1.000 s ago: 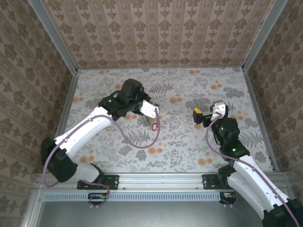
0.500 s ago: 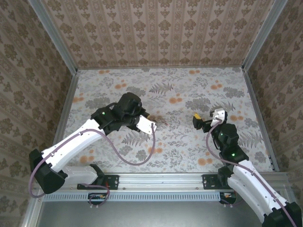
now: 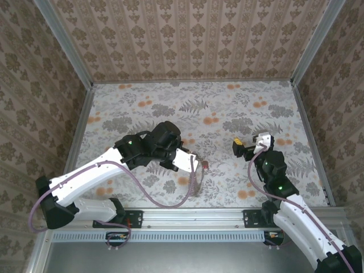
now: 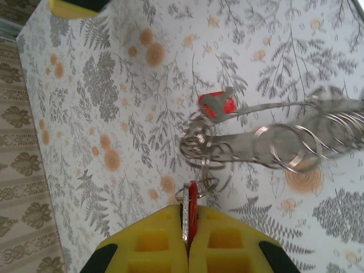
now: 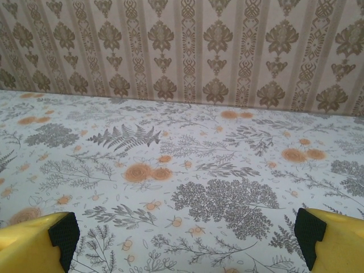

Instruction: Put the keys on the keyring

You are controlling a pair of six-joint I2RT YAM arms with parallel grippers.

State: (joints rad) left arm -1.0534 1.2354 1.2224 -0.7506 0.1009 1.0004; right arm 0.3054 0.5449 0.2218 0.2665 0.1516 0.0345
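A red key (image 4: 191,207) sits pinched edge-on in the shut left gripper (image 4: 188,233) above the table's (image 4: 108,85) near middle. The blurred keyring (image 4: 267,147) and a second key (image 4: 216,104) hang off it. The right gripper (image 5: 182,242) gapes wide, empty.

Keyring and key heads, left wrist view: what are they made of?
Keyring: likely bare steel wire, silvery with bright glints on thin loops; blurred, so finish uncertain. Key heads: probably plastic or rubber caps, flat saturated red without glints. The key between the fingers shows a silvery metal edge.
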